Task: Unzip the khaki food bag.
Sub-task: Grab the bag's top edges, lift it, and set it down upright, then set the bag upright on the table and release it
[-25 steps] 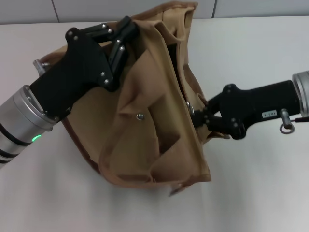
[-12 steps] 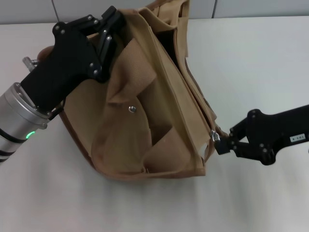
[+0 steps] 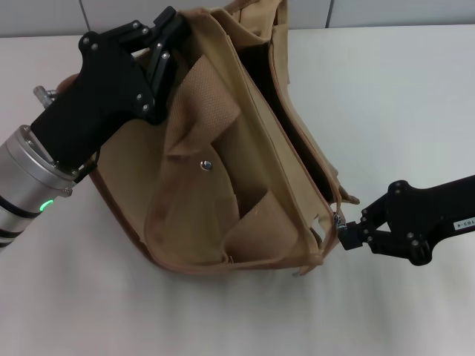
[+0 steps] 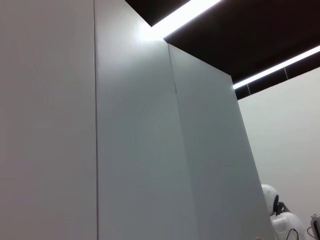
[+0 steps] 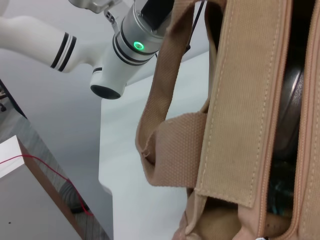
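Partly hidden, left pincer (image 3: 165, 33) grips khaki food bag (image 3: 223, 170).

You see the khaki food bag (image 3: 223, 185) in matt, coarse-woven tan cloth, its webbing handle (image 5: 175, 145) ribbed and rougher than the panels. Its snap (image 3: 207, 166) is shiny metal. The left gripper (image 3: 159, 44) and right gripper (image 3: 349, 236) are matt black plastic, the left arm's wrist collar (image 3: 30, 174) brushed metal. The bench (image 3: 401, 96) looks smooth, matt white.
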Tool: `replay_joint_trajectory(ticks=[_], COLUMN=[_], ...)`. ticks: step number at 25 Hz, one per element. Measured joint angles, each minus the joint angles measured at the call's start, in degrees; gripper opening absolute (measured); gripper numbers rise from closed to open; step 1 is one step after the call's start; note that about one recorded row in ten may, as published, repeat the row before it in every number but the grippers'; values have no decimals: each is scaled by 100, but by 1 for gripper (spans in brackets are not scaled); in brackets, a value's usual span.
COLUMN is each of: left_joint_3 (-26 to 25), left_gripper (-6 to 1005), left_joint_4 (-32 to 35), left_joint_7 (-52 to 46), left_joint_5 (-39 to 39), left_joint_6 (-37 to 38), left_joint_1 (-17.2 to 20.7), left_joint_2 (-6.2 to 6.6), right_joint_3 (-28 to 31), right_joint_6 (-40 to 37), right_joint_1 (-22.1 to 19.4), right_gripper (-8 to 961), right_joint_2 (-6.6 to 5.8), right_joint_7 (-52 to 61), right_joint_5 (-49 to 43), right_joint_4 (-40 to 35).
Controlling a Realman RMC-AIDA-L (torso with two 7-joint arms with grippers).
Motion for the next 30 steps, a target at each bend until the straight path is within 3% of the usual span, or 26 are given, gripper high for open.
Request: replay_joint_trajectory(ticks=[9,14,19,22,23,24,25,30], left_joint_3=[8,8,8,7,8,8,6,-2], left_gripper=[31,31,31,31,31,31,31,31], left_joint_4=[-9,-18,-29,-29,-29,-29,-29,-27], left_joint_7=[-16,-16,-15,-16,-36,-36,-62,-78], left_joint_5=[-23,-45,-45,-45,-45,-45,-45,-51], left_joint_6=[-1,-10,-53,-65,-72,-72,-76,-80], left_joint_1=[26,39,43,29,23,23,20,17], left_joint_2=[-1,0,0,0,0,0,0,0], right_joint_3=[387,1018,1312,1322,1322,1322,1321,1254], right_joint_6=[-62,-54,418,852,1048,1048,1155,1187], right_joint_1=[-25,-225,-453,-554,-567,-567,-568,-488], right_gripper=[108,119,294,473,545,551,556,584], right_joint_2=[-39,-92,-98,-12,95,95,205,300], right_joint_7=[421,410,249,28,-197,-197,-464,-804], right_joint_5=[6,-3,-2,21,29,29,29,9], right_joint_4=[-29,-36,-79,-98,-98,-98,-102,-59])
